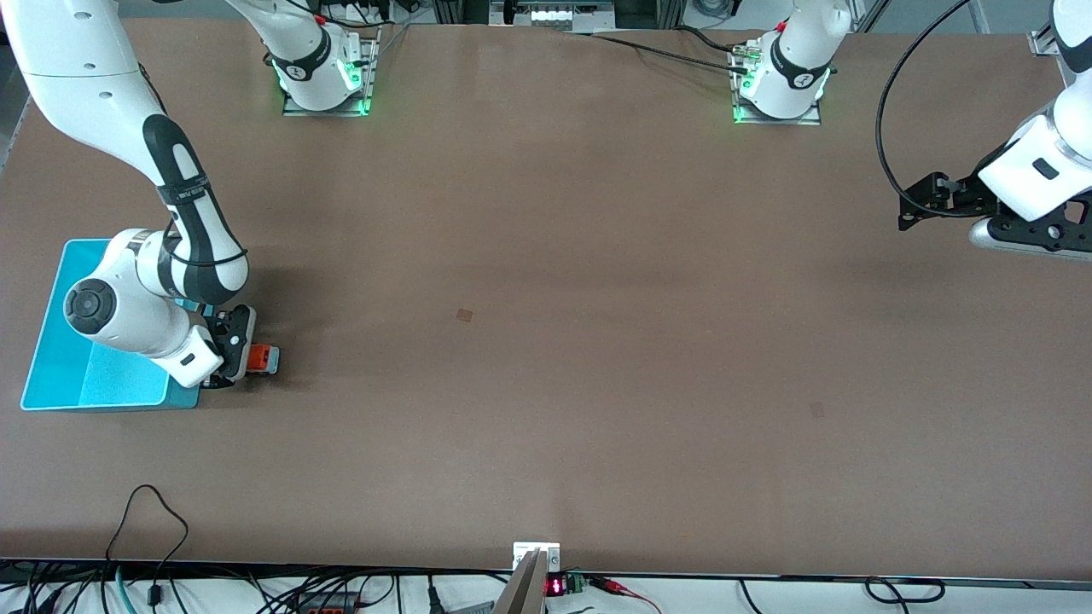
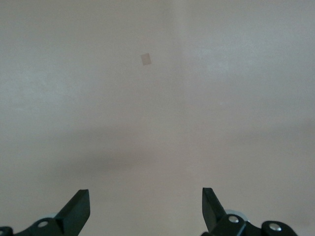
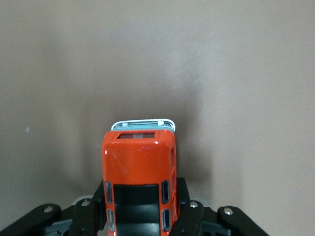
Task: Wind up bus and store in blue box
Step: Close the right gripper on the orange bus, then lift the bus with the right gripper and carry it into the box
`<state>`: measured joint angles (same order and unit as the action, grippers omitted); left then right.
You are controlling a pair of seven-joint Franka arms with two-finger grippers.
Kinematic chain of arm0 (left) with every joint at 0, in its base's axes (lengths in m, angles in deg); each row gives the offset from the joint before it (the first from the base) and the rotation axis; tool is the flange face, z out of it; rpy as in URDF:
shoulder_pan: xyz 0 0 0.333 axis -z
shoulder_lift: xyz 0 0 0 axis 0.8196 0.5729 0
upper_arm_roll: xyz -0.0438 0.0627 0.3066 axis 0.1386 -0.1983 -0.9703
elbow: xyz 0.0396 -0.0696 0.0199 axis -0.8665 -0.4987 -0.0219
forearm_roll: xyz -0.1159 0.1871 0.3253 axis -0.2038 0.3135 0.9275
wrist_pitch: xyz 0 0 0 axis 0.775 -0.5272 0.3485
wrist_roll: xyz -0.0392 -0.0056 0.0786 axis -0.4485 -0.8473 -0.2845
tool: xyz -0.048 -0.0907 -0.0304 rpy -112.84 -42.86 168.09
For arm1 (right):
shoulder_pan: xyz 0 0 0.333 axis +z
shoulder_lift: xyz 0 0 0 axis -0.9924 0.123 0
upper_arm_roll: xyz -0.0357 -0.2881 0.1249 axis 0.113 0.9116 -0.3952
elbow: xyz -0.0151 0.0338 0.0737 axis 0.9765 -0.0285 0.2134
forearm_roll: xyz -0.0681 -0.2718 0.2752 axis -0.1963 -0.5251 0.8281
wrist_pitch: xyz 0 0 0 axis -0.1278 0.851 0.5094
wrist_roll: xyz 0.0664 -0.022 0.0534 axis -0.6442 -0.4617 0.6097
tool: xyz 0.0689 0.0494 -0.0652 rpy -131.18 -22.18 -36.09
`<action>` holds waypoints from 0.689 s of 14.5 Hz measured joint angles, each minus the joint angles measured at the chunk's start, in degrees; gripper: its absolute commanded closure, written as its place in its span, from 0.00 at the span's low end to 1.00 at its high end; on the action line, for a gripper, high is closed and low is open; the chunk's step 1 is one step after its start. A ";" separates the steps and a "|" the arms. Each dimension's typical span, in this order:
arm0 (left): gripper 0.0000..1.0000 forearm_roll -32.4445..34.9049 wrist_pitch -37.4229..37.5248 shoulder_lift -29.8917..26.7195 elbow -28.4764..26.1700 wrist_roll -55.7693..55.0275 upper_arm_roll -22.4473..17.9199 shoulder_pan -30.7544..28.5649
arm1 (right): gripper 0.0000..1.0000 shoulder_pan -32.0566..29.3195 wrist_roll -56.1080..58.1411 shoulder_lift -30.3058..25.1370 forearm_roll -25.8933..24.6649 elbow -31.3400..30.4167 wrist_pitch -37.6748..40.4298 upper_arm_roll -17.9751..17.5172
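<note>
Right gripper: my fingers are clenched on the bus, low at the table, just beside the blue box.
Bus: orange, gripped by its sides, white-grey end pointing away from my palm, toward the table's middle.
Blue box: at the right arm's end of the table; the part of its floor I can see is bare, and my arm covers the rest.
Left gripper: released, fingers spread wide, waiting over bare table at the left arm's end.
</note>
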<state>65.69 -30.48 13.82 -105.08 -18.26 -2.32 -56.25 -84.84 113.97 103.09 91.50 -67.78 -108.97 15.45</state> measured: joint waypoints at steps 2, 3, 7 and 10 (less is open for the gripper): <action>0.00 0.00 0.00 0.00 0.00 0.00 -0.03 -0.03 | 0.95 1.25 -4.23 -0.31 2.77 1.16 -0.05 -0.03; 0.00 0.00 0.00 0.00 0.00 0.00 -0.04 -0.04 | 0.95 1.99 -7.52 -0.82 3.87 1.71 -0.08 -0.04; 0.00 0.00 0.00 0.00 0.00 0.00 -0.05 -0.04 | 0.98 2.86 -22.09 -5.76 5.14 2.45 0.14 0.09; 0.00 0.00 0.00 0.00 0.00 0.00 -0.05 -0.05 | 1.00 2.82 -28.18 -9.74 5.13 3.55 3.57 1.93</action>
<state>65.69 -30.48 13.82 -105.08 -18.26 -2.37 -56.29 -82.02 85.79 93.35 96.63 -64.24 -105.40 17.38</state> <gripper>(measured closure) 0.000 0.458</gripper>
